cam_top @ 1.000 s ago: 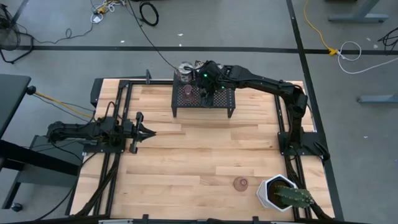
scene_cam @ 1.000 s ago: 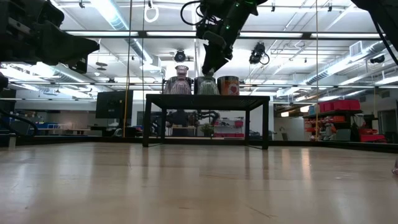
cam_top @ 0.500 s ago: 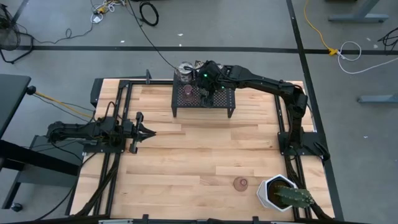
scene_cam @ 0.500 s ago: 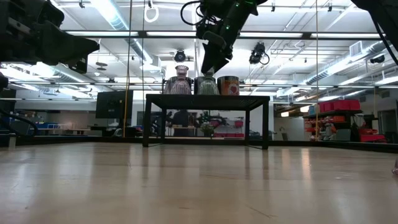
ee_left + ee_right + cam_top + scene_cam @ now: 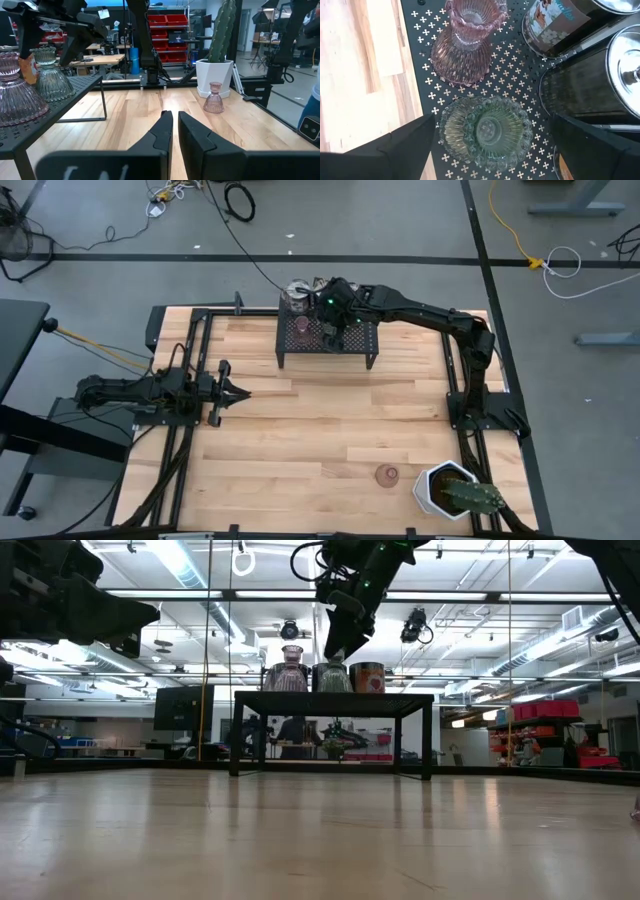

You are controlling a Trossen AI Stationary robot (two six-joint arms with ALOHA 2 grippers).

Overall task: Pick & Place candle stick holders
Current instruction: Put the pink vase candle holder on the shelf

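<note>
One green holder (image 5: 485,131) sits on the rack (image 5: 520,65) at upper centre beneath the spread right hand (image 5: 490,145) (left hand (image 5: 172,131) together), so lifting carelessly could clip the pink holder (image 5: 465,42) beside it.

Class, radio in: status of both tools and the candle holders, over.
Right tool open above the green glass holder on the black mesh rack. Left tool shut, parked at table's left. One pink holder near the cactus pot.
</note>
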